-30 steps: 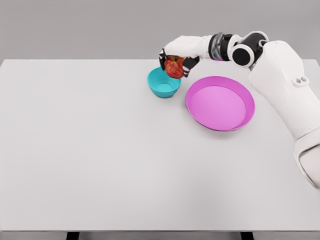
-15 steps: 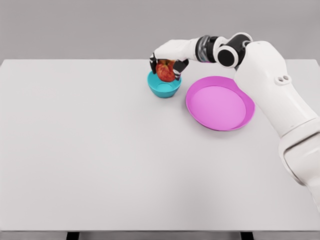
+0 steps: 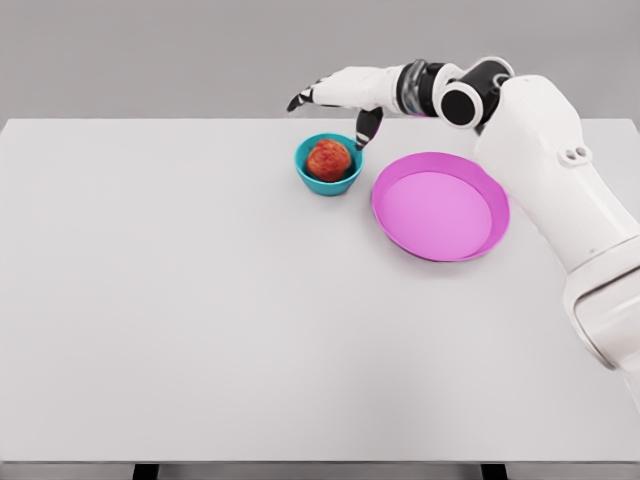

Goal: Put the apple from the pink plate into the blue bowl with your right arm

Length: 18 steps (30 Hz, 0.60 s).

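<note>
apple (image 3: 329, 159) in blue bowl (image 3: 318, 181) | right hand (image 3: 338, 96) above, fingers spread, empty

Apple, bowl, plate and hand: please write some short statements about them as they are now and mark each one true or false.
1. The apple lies in the bowl. True.
2. The right hand holds the apple. False: its fingers are spread, above and behind the bowl.
3. The plate is empty. True.
4. The bowl stands on the plate. False: it stands on the table, left of the plate.
5. Both arms show. False: only the right arm.
</note>
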Available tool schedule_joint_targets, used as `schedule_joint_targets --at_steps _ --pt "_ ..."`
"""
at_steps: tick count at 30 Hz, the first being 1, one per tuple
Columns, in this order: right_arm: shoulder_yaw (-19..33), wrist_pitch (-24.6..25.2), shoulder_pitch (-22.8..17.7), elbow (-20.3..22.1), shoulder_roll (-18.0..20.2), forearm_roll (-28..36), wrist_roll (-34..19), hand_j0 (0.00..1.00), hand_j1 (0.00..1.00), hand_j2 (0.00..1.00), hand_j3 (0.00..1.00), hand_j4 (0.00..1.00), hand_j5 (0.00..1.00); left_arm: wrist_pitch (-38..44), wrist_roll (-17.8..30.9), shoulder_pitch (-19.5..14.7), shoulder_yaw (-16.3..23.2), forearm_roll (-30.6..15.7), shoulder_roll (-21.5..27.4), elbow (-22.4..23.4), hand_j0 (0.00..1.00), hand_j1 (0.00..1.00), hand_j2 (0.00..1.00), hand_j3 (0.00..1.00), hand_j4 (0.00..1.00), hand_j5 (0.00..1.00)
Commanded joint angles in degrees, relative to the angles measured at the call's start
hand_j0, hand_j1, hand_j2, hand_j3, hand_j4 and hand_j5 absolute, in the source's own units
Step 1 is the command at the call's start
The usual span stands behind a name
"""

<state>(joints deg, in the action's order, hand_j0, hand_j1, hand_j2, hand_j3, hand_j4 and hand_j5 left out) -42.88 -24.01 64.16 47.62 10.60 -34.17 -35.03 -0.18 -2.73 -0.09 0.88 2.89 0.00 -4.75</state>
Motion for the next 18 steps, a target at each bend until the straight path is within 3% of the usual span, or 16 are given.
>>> schedule_joint_targets --at_steps 1,4,7,10,11,14,18 --pt "4.38 -1.21 -0.09 5.89 3.90 0.69 0.03 1.00 1.00 1.00 1.00 1.00 1.00 0.00 0.01 0.00 0.00 0.01 0.00 0.00 1.00 1.00 1.00 1.00 1.00 1.00" --pt "12.28 -6.66 -3.51 8.27 8.55 2.79 0.03 1.00 1.00 1.00 1.00 1.00 1.00 0.00 0.01 0.00 0.00 0.01 0.00 0.00 1.00 1.00 1.00 1.00 1.00 1.00" --pt "19.67 -10.99 -6.77 8.27 10.67 6.40 0.03 1.00 1.00 1.00 1.00 1.00 1.00 0.00 0.01 0.00 0.00 0.01 0.00 0.00 1.00 1.00 1.00 1.00 1.00 1.00" --pt "31.18 -10.99 -13.70 10.73 11.72 7.63 0.03 1.00 1.00 1.00 1.00 1.00 1.00 0.00 0.01 0.00 0.00 0.01 0.00 0.00 1.00 1.00 1.00 1.00 1.00 1.00" --pt "36.63 -10.99 -18.10 14.33 12.60 7.63 0.03 1.00 1.00 1.00 1.00 1.00 1.00 0.00 0.01 0.00 0.00 0.01 0.00 0.00 1.00 1.00 1.00 1.00 1.00 1.00" --pt "40.33 -10.99 -25.48 21.45 15.76 9.38 0.03 1.00 1.00 1.00 1.00 1.00 1.00 0.00 0.01 0.00 0.00 0.01 0.00 0.00 1.00 1.00 1.00 1.00 1.00 1.00" --pt "40.51 -10.99 -31.29 23.39 16.47 10.79 0.03 1.00 1.00 1.00 1.00 1.00 1.00 0.00 0.01 0.00 0.00 0.01 0.00 0.00 1.00 1.00 1.00 1.00 1.00 1.00"
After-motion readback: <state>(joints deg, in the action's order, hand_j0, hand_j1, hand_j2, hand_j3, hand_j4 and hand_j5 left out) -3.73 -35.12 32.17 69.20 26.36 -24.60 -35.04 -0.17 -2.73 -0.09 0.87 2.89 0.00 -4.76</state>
